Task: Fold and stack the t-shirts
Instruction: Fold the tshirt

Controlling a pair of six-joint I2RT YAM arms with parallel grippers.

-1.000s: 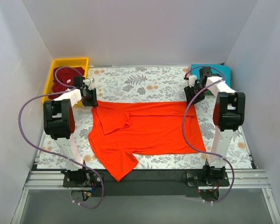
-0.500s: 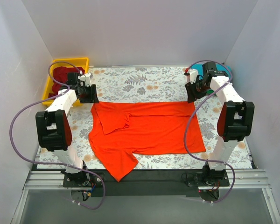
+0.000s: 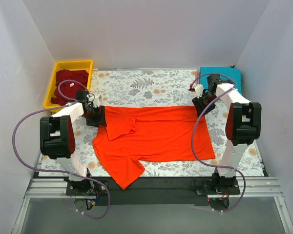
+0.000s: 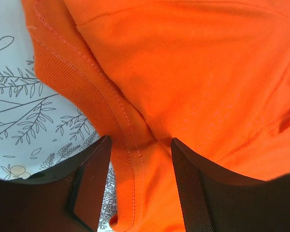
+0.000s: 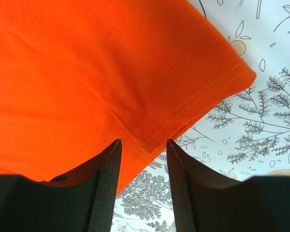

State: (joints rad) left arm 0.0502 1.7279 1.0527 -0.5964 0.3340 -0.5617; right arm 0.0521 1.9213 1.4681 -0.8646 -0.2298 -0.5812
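**A:** Beyond the left gripper [image 3: 98,117], off to its outer side, what is there?

**B:** A yellow plastic bin [image 3: 71,64], with a crumpled dark maroon cloth t-shirt [image 3: 71,80] inside it.

**A:** And that gripper itself?

**B:** It is low over the floral-patterned table cloth [image 3: 151,85]. Its fingers [image 4: 89,183] are parted to a middling width and grip nothing. The ribbed collar edge of the bright orange-red cloth t-shirt [image 3: 156,134], partly folded, lies between them.

**A:** The right gripper [image 3: 201,105]?

**B:** Parted and empty likewise, with the same shirt's stitched hem corner between its tips. A teal cloth t-shirt [image 3: 224,74] lies just beyond it.
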